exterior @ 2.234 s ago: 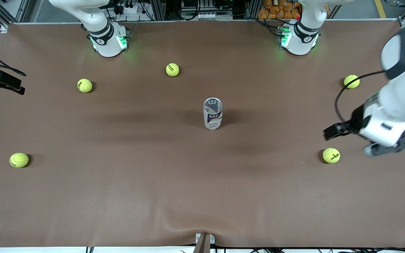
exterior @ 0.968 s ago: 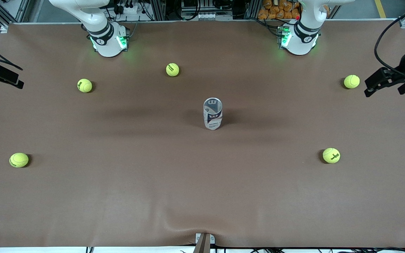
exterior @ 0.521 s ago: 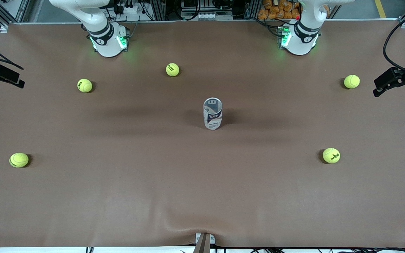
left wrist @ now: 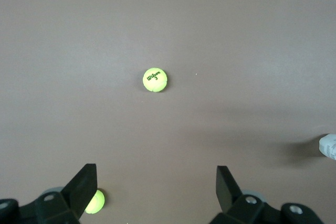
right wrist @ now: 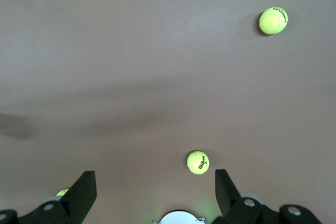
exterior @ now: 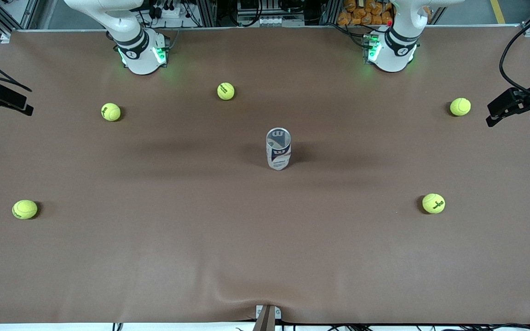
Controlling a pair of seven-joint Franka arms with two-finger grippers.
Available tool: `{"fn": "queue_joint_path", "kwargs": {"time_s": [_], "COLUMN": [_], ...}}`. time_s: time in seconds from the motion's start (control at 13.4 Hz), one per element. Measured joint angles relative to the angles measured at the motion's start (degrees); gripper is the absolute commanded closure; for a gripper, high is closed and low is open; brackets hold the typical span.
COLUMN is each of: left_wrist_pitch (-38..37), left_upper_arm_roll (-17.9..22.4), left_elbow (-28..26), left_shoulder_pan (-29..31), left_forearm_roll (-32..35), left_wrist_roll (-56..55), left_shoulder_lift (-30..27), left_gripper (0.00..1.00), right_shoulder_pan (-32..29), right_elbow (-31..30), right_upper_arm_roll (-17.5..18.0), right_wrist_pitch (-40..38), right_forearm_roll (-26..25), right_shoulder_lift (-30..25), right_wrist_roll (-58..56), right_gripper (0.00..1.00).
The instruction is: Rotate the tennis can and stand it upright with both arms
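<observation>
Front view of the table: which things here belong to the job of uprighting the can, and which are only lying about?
Belong to the job:
- tennis can, standing upright mid-table
- left gripper, open, over the left arm's end of the table
- right gripper, open, over the right arm's end

Just lying about:
- five tennis balls, scattered apart on the brown table

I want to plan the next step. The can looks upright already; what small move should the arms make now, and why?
Probably none beyond staying parked. The tennis can stands upright mid-table, touched by nothing. The left gripper and the right gripper hang open and empty at the table's two ends. The task looks done, so reaching in would only risk knocking the can over.
</observation>
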Motion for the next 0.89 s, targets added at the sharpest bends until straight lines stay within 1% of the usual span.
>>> {"fn": "queue_joint_path", "kwargs": {"time_s": [0.52, 0.89], "left_wrist_pitch": [-0.2, -2.6], "left_upper_arm_roll": [0.0, -0.2], "left_elbow": [-0.1, -0.3], "left_shoulder_pan": [0.0, -0.2], "left_forearm_roll": [-0.1, -0.1], "left_wrist_roll": [0.0, 2.3], "left_shoulder_lift": [0.0, 0.0], "left_gripper": [0.0, 0.0], "right_shoulder_pan": [0.0, 0.0], "right_elbow": [0.0, 0.0], "right_upper_arm_roll": [0.0, 0.1], "right_wrist_pitch": [0.0, 0.1], "right_forearm_roll": [0.0, 0.0], "right_shoulder_lift": [0.0, 0.0], "right_wrist_roll": [0.0, 0.0], "right_gripper": [0.0, 0.0]}}
